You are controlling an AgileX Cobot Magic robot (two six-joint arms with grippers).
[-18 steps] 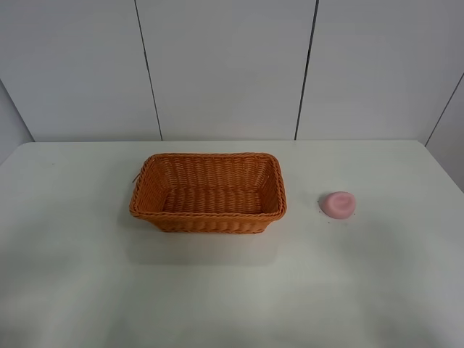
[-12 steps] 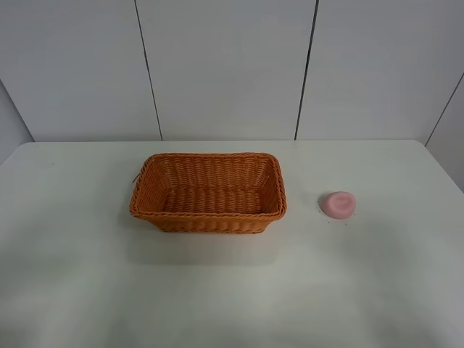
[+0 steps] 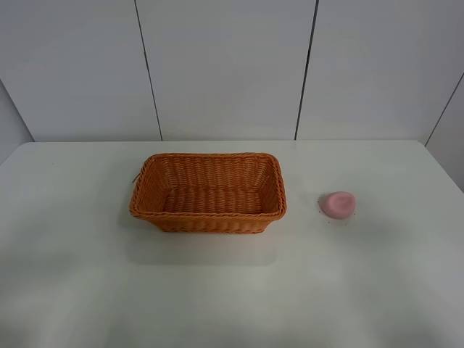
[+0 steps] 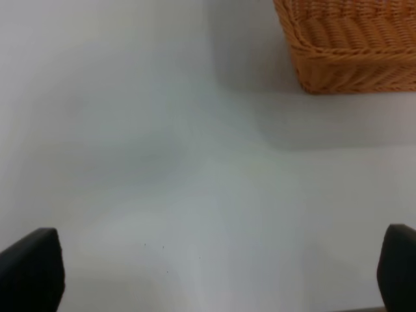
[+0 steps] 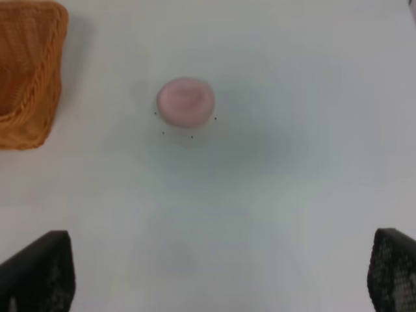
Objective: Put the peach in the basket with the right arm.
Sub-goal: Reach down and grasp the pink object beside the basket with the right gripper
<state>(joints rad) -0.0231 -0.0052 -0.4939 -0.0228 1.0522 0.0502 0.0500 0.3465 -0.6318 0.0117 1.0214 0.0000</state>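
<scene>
Nearest the robot, the left claw (image 4: 213, 270) hangs over the white table (image 4: 162, 182). Its two black fingertips (image 4: 31, 270) show only at opposite edges of the left wrist view, spread wide with nothing between them. The right claw (image 5: 214, 272) hangs the same way on the other side. Its dark, textured fingertips (image 5: 38, 273) also sit far apart at the edges of its view, and it grips nothing.

Ahead of the right claw, and well apart from it, the peach (image 5: 186, 101) lies on the table. It is a small, rounded pink lump with a paler crease across its top. A few tiny dark specks (image 5: 192, 136) dot the table close around it.

From the high view, the peach lies to the right of the basket (image 3: 209, 192), near it but not touching, with a strip of table between them. The basket stands upright around the middle of the table with a long side towards the robot. It is orange-brown wicker with flared sides and a braided rim. One of its corners shows ahead of the left claw, well apart from it.

Farthest back, the table's far edge meets a wall (image 3: 225, 72) of pale panels split by thin dark seams.
</scene>
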